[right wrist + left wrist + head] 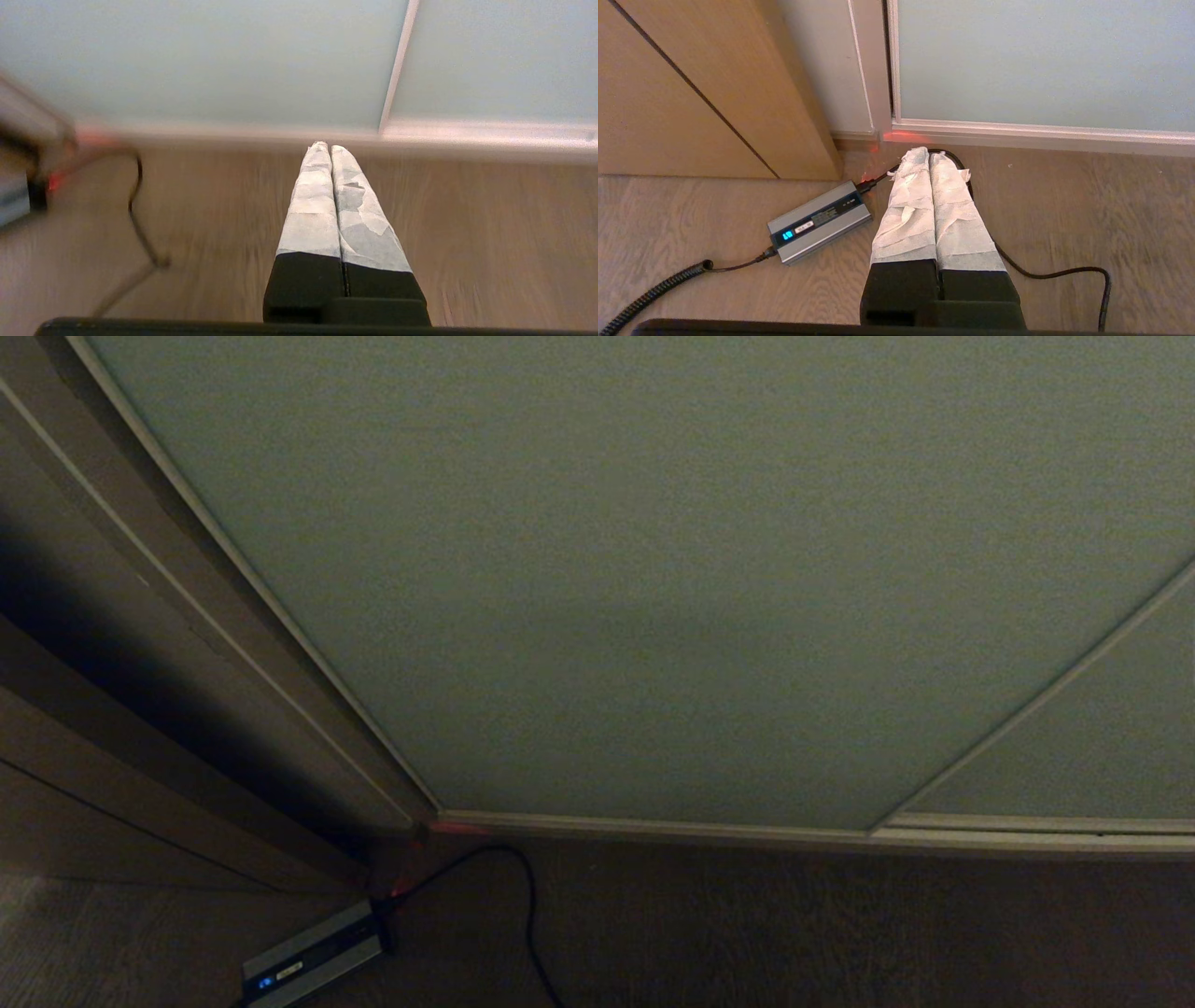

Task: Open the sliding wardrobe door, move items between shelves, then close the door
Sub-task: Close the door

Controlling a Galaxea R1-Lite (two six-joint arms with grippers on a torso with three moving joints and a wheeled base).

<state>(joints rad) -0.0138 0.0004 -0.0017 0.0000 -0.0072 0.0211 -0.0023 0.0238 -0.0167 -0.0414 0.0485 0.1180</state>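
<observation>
The sliding wardrobe door (653,569) is a large pale grey-green panel with a thin pale frame, and it fills most of the head view down to its bottom rail (653,829). It also shows in the left wrist view (1041,60) and the right wrist view (210,56). No items or shelves are in view. My left gripper (929,151) hangs low over the wood floor, shut and empty, pointing at the door's bottom corner. My right gripper (325,146) is shut and empty too, low over the floor, facing the door near a frame seam (397,65). Neither arm shows in the head view.
A silver-grey power brick (819,221) with a blue light lies on the wood floor (1064,210) by the door's left corner, also seen from the head (313,957). Its black cable (1045,273) loops across the floor. A wooden panel (691,93) stands to the left.
</observation>
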